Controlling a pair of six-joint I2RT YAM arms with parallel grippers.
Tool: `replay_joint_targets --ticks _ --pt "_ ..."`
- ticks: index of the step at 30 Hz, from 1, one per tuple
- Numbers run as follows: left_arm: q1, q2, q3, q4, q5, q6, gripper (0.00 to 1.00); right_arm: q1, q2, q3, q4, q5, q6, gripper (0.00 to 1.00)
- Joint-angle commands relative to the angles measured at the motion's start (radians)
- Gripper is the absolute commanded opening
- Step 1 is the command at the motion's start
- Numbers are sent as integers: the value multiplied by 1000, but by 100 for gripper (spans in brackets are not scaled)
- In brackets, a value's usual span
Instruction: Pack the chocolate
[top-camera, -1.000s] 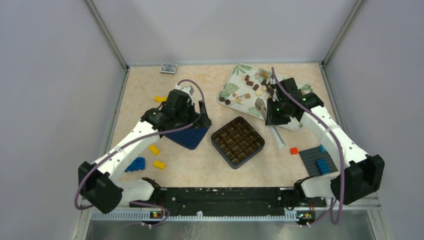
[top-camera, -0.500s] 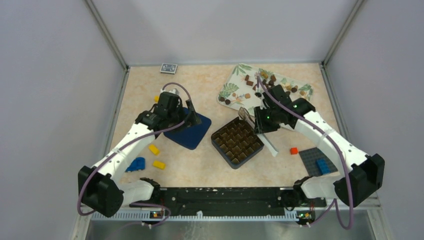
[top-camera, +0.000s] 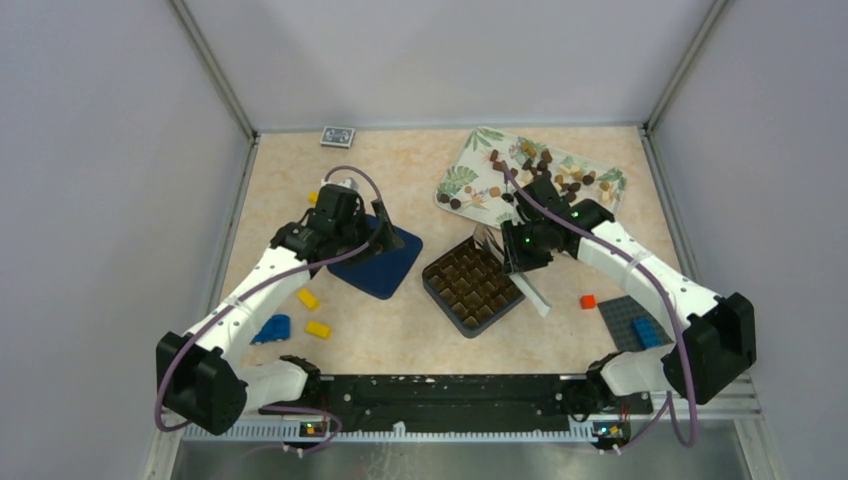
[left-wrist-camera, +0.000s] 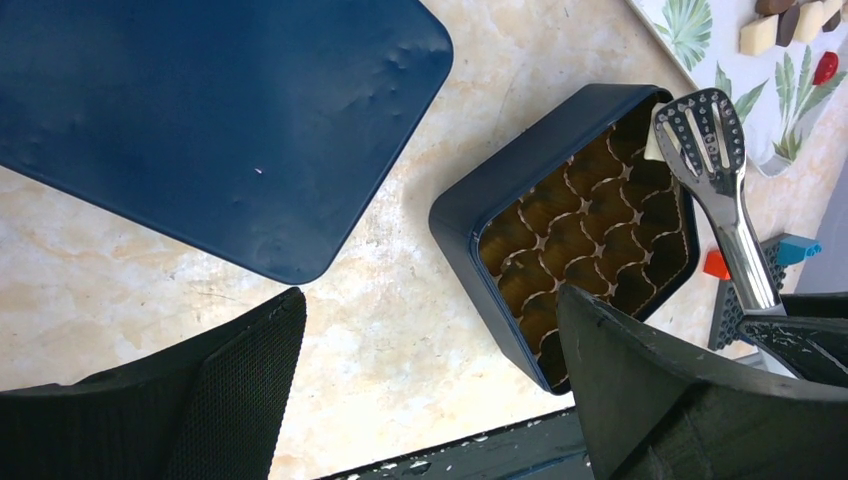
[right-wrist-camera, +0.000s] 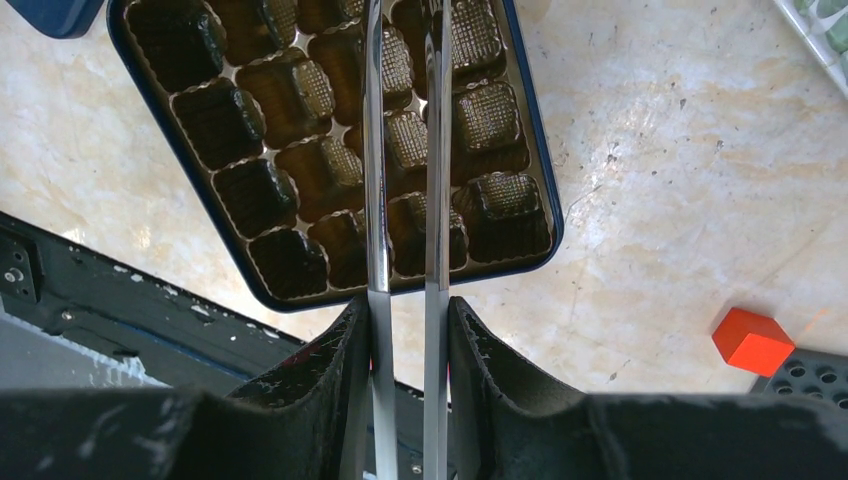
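I see the chocolate (top-camera: 545, 168) scattered on the leaf-print plate (top-camera: 462, 178), just behind the right gripper (right-wrist-camera: 408, 325), which is clamped on metal tongs (right-wrist-camera: 372, 150). Their blades sit narrowly apart over the compartment box (top-camera: 475, 285); whether they pinch a candy I cannot tell. My left gripper (left-wrist-camera: 428, 300) gapes wide near the blue lid (left-wrist-camera: 200, 120)

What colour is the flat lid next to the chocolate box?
Dark navy blue, plain with no pattern. The lid shows best in the left wrist view.
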Motion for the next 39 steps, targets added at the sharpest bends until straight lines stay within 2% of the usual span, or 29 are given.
replay_joint_targets --ticks 1,5,10,16,23,29,39 --pt "4 -3 1 43 18 1 99 12 3 0 53 17 13 1" --pt "4 3 0 47 26 1 99 13 4 -4 55 23 15 10" --pt "5 4 -2 50 27 2 99 13 5 -9 56 24 17 15" --pt "4 2 -12 55 26 0 99 13 1 -14 56 26 18 28" --pt "5 -3 -19 58 26 -1 99 13 1 -10 56 23 21 31" --pt "5 -4 -24 62 26 -1 99 13 2 -9 56 23 23 37" --pt "4 0 -16 68 27 10 99 13 -37 49 38 47 34 35"
